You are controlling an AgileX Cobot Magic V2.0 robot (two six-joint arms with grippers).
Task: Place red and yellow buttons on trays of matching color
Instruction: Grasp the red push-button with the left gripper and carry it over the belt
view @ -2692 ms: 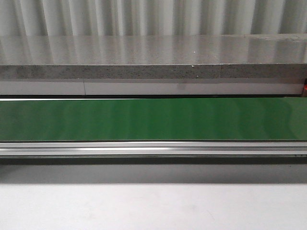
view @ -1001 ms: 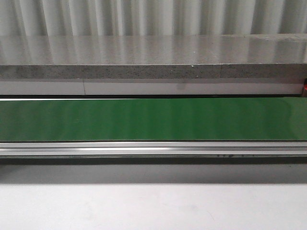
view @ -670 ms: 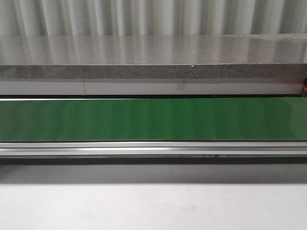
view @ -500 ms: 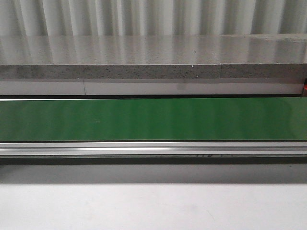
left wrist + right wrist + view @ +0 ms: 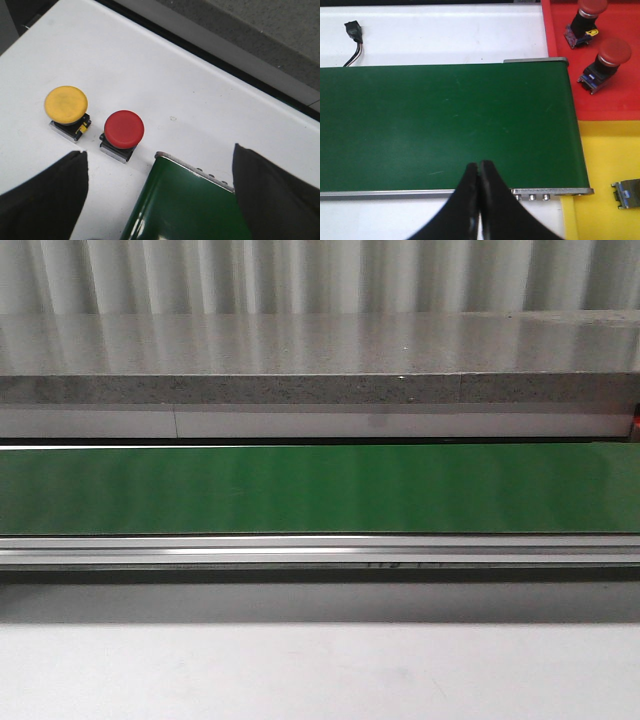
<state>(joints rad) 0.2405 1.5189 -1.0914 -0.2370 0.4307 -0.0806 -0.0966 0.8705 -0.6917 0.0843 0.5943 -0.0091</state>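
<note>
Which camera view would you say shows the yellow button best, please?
The left wrist view: the yellow button stands in full on the white table, beside the red button. The front view shows only the green belt; the right wrist view does not show it.

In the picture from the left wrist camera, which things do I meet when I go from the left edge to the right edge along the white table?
Yellow button → red button → end of the green conveyor belt. The left tool is open, with one dark finger at each lower corner.
</note>
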